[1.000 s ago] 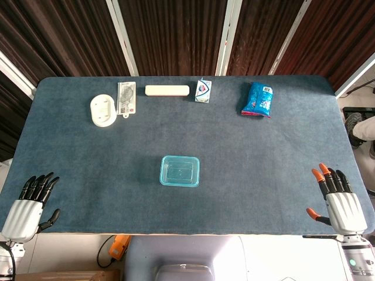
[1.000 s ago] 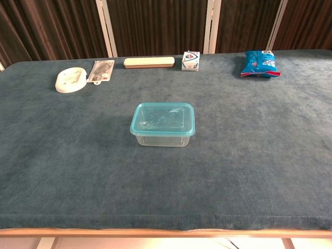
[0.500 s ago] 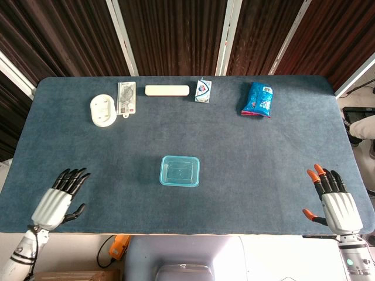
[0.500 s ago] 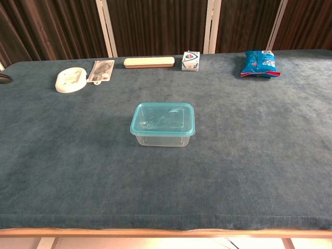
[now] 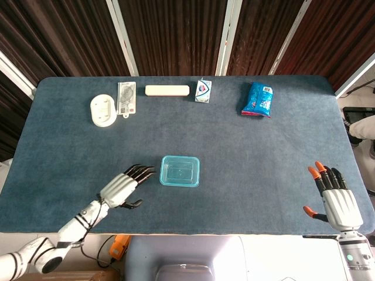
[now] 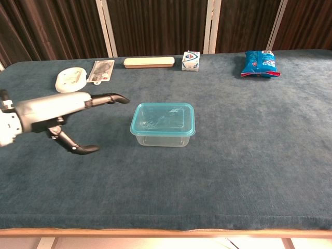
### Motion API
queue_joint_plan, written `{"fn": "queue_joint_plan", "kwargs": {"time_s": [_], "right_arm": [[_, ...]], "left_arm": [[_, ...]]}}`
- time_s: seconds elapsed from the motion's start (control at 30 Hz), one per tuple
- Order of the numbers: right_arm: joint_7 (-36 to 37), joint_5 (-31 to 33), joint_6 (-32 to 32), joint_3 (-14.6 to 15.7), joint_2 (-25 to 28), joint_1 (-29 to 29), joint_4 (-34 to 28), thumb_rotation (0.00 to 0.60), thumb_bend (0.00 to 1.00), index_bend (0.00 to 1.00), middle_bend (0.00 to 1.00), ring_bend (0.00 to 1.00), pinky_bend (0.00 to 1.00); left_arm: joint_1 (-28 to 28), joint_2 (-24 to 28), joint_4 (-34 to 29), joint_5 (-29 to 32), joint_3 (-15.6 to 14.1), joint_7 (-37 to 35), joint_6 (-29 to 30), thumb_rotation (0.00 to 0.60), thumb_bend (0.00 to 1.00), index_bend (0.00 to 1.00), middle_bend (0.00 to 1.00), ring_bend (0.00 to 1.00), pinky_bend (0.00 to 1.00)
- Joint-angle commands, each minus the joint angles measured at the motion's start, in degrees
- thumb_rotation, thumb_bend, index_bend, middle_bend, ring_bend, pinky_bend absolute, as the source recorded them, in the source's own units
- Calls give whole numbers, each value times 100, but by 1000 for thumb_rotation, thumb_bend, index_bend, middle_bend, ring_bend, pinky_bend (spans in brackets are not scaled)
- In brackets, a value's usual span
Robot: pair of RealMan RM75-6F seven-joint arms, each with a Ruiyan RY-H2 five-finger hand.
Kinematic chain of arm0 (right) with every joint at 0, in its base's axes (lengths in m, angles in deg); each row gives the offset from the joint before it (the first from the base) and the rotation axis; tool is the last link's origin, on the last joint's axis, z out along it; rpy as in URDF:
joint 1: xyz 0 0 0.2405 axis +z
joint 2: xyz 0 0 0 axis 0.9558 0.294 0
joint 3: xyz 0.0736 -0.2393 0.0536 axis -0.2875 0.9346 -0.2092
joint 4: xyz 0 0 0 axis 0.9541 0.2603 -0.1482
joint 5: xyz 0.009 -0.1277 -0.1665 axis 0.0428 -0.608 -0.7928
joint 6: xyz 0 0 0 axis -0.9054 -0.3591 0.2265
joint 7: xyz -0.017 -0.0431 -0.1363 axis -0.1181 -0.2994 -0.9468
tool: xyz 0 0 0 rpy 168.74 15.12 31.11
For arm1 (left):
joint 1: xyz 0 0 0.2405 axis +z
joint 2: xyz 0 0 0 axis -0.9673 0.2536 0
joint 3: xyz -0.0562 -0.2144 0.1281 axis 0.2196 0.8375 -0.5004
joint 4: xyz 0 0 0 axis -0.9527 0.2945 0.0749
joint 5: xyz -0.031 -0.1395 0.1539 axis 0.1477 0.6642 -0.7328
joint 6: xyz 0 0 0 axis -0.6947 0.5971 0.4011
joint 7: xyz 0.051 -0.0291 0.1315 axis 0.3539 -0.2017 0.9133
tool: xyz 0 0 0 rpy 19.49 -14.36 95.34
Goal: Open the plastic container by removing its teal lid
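Left hand (image 5: 124,187) flat, fingers spread, empty, just beside lidded container (image 5: 180,171); right hand (image 5: 337,199) spread, empty, at table edge (image 5: 363,193)

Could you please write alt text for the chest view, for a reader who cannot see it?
An open left robot hand reaches from the left toward a clear plastic container with its teal lid on, mid blue table. Small packaged items line the far edge.
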Motion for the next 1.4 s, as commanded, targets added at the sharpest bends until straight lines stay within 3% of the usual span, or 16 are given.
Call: {"fn": "queue_joint_plan", "kwargs": {"time_s": [0.03,0.33,0.6,1.4], "right_arm": [[153,-22,-39,9,80,-25,-3,600,110,0,0,0,0],[393,-38,-116,46,229,-104,-18,600,110,0,0,0,0],[454,-32,-117,44,266,-112,-44,600,110,0,0,0,0],[495,-103,-67,81,286,-88,-57,600,110,0,0,0,0]], "left_arm": [[-382,-579,126,533,304,554,-310,600,295,0,0,0,0],[-726,-1234,586,1149,631,1277,-261,600,288,0,0,0,0],[-1212,-1522,1038,1908,818,1522,-887,600,289,0,0,0,0],[-1698,-1589,1201,3098,770,2200,-1073,600,286,0,0,0,0]]}}
